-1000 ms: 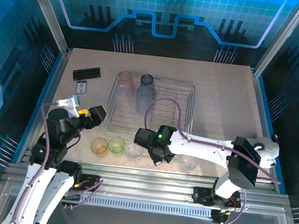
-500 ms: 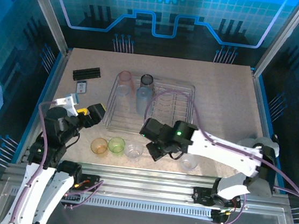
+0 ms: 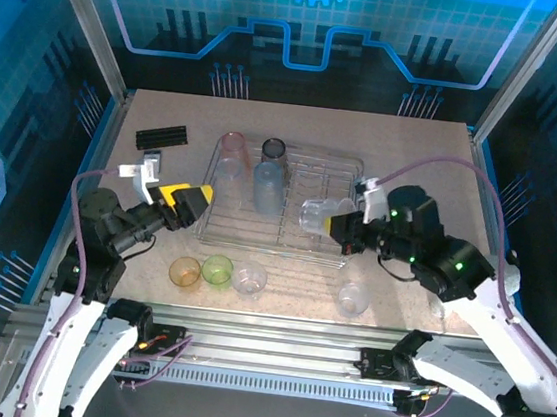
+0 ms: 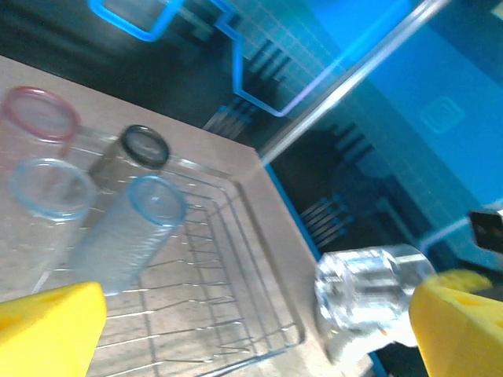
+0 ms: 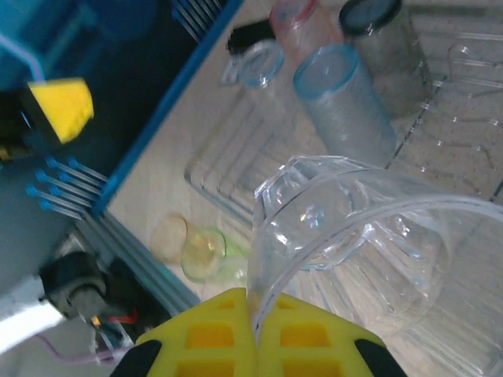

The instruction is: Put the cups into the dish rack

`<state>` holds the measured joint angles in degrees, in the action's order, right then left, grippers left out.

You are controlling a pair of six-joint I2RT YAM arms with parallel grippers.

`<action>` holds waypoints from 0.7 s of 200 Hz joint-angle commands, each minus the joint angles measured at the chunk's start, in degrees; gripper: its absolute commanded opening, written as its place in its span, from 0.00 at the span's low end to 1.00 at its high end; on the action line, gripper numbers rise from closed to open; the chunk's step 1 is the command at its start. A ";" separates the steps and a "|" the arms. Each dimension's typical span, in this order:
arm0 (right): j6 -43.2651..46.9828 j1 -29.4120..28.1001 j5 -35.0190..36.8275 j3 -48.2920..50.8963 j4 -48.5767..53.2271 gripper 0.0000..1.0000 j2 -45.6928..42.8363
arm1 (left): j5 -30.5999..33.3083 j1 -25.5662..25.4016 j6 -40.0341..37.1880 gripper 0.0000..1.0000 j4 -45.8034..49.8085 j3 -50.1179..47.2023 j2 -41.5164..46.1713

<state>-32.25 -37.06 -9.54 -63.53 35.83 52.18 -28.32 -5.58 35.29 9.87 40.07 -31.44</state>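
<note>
**Top view.** The rack [image 3: 356,165] stands mid-table. Four cups stand in its left end: pink cup [image 3: 232,146], grey cup [image 3: 274,150], blue-rimmed cup [image 3: 267,189] and clear cup [image 3: 226,172]. The right gripper [image 3: 337,226] hangs over the right half of the rack. Its jaws are clamped on the held cup [image 3: 316,213], a clear tumbler lying on its side above the wires. That cup does not touch the rack. The left gripper [image 3: 193,202] sits just beside the left edge of the rack, jaws wide, carrying nothing. On the table along the near edge of the rack stand an orange cup [image 3: 185,271] and a green cup [image 3: 217,269].

**Left wrist view.** The left gripper [image 4: 251,330] is spread fully, one yellow finger at each lower corner. The rack [image 4: 236,310] lies between them. The held cup [image 4: 369,284] hangs by the right end of the rack.

**Right wrist view.** The right gripper [image 5: 253,312] pinches the rim of the held cup [image 5: 354,236] between closed yellow fingers. The rack [image 5: 224,184] lies beneath. The orange cup [image 5: 168,236] and green cup [image 5: 204,255] stand just outside the rack.
</note>
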 commanded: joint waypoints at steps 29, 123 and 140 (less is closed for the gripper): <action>-9.30 9.06 -24.96 0.63 -24.70 0.00 3.82 | -15.26 -0.54 3.46 0.99 -8.21 4.43 -6.60; -22.18 6.50 -35.57 0.20 -47.64 0.00 13.97 | -18.00 -5.04 4.35 0.99 -12.02 5.67 -12.43; -22.07 5.20 -36.30 -0.94 -48.07 0.00 15.55 | -18.78 -6.46 3.80 0.99 -12.34 5.78 -13.49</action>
<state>-52.75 -29.95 -42.57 -61.87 -6.07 66.22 -44.07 -10.22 39.11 0.40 44.53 -44.10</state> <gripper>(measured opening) 0.047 0.992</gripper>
